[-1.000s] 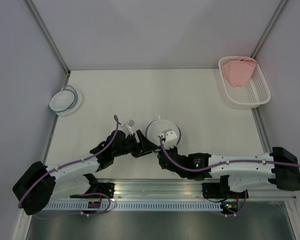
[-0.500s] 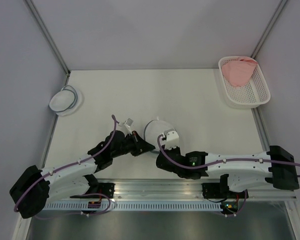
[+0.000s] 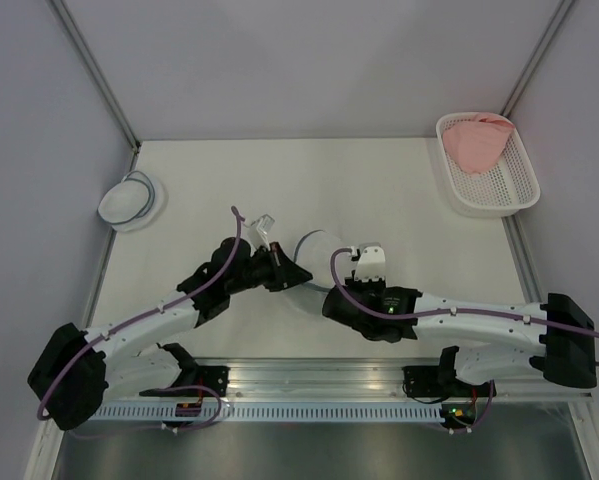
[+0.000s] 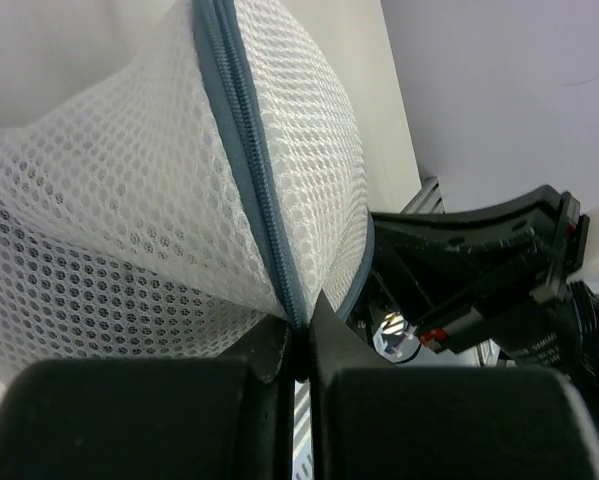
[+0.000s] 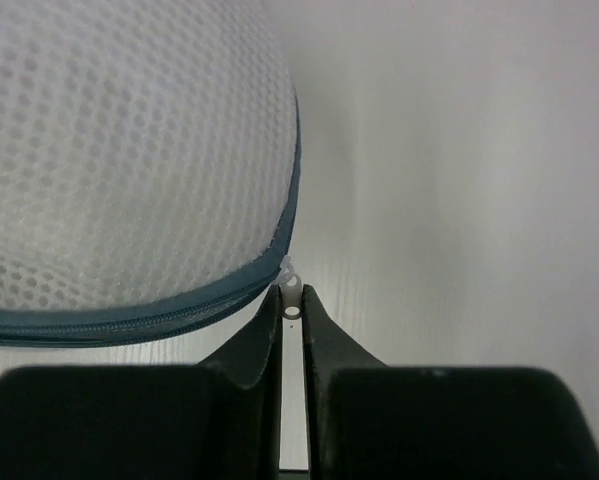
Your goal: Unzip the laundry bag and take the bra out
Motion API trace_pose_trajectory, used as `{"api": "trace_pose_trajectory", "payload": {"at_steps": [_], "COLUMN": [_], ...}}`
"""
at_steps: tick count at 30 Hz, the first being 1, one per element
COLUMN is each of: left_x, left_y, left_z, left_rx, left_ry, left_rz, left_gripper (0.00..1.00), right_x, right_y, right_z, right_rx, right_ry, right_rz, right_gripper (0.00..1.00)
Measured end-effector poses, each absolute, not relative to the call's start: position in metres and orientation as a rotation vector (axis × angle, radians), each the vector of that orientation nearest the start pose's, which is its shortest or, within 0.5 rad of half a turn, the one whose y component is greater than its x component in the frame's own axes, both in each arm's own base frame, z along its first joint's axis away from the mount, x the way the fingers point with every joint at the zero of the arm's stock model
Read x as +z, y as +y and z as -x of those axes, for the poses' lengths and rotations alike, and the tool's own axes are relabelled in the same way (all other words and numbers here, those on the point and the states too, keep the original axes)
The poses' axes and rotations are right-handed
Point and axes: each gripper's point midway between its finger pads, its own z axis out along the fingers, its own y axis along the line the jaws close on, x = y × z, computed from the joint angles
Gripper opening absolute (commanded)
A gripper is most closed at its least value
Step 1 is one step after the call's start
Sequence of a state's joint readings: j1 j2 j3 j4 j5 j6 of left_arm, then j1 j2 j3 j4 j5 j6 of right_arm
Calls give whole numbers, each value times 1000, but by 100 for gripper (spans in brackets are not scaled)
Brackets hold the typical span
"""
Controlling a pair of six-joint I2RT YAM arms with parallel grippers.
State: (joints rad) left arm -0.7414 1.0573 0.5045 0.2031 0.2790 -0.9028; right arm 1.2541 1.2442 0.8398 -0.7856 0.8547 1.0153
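Note:
The laundry bag (image 3: 315, 250), a white mesh dome with a dark grey-blue zipper rim (image 4: 247, 150), lies between my two grippers near the table's front middle. My left gripper (image 3: 295, 275) is shut on the zipper rim at the bag's left side, with the rim pinched between the fingertips (image 4: 301, 332). My right gripper (image 3: 351, 260) is shut on the small white zipper pull (image 5: 291, 300) at the bag's right edge. In the right wrist view the bag (image 5: 119, 150) fills the upper left. The bra is hidden; the mesh shows nothing of what is inside.
A smaller white dome with a pale bluish rim (image 3: 131, 198) sits at the table's left edge. A white basket (image 3: 509, 185) at the back right holds a pink cloth (image 3: 476, 142). Grey walls enclose the table on three sides.
My left gripper has closed on the bag's zipper rim. The right gripper has moved right with the zipper pull, and the bag has shifted and tilted between the two.

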Motion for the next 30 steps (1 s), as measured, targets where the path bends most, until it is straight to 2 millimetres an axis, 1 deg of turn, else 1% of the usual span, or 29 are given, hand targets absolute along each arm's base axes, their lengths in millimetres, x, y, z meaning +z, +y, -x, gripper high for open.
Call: {"api": "trace_pose_trajectory", "payload": {"at_steps": [2, 3, 4, 5, 7, 8, 9, 10, 11, 13, 16, 17, 19, 21, 23, 26, 30], "left_x": [168, 170, 171, 172, 171, 169, 166, 165, 162, 155, 143, 138, 132, 125, 121, 126, 132], "left_y": [-295, -297, -299, -300, -299, -297, -294, -291, -287, -278, -267, -267, -269, -269, -270, -277, -287], "left_z": [-213, -220, -228, -238, -254, -259, -262, -263, -263, -254, -230, -218, -203, -194, -191, -192, -190], "left_rx": [-1304, -1298, -1292, -1279, -1254, -1239, -1222, -1208, -1191, -1175, -1189, -1208, -1253, -1287, -1304, -1339, -1380], "left_ry": [2151, 2145, 2146, 2138, 2133, 2135, 2140, 2141, 2145, 2155, 2170, 2180, 2188, 2199, 2211, 2189, 2160], "left_rz": [-73, -79, -85, -88, -69, -49, -31, -14, 4, 51, 120, 134, 159, 191, 220, 226, 211], "left_gripper": [8, 15, 39, 51, 64, 68, 68, 73, 74, 74, 75, 75, 75, 75, 75, 76, 76], "right_x": [120, 123, 127, 130, 134, 134, 134, 133, 132, 128, 122, 119, 114, 110, 109, 111, 109], "right_y": [199, 200, 200, 202, 205, 207, 210, 212, 214, 220, 235, 243, 254, 264, 274, 285, 295], "right_z": [-181, -182, -182, -182, -181, -179, -179, -178, -176, -173, -167, -163, -158, -153, -149, -143, -136], "right_rx": [-18, -4, 15, 36, 81, 99, 119, 136, 154, 189, 267, 305, 356, 404, 451, 511, 552], "right_ry": [2214, 2207, 2201, 2196, 2195, 2197, 2198, 2201, 2206, 2219, 2241, 2248, 2260, 2270, 2273, 2267, 2266], "right_rz": [88, 90, 94, 97, 111, 123, 131, 139, 153, 185, 249, 278, 329, 378, 422, 471, 525], "right_gripper": [1, 0, 0, 0, 0, 1, 1, 1, 0, 1, 0, 0, 1, 0, 0, 1, 0]}}
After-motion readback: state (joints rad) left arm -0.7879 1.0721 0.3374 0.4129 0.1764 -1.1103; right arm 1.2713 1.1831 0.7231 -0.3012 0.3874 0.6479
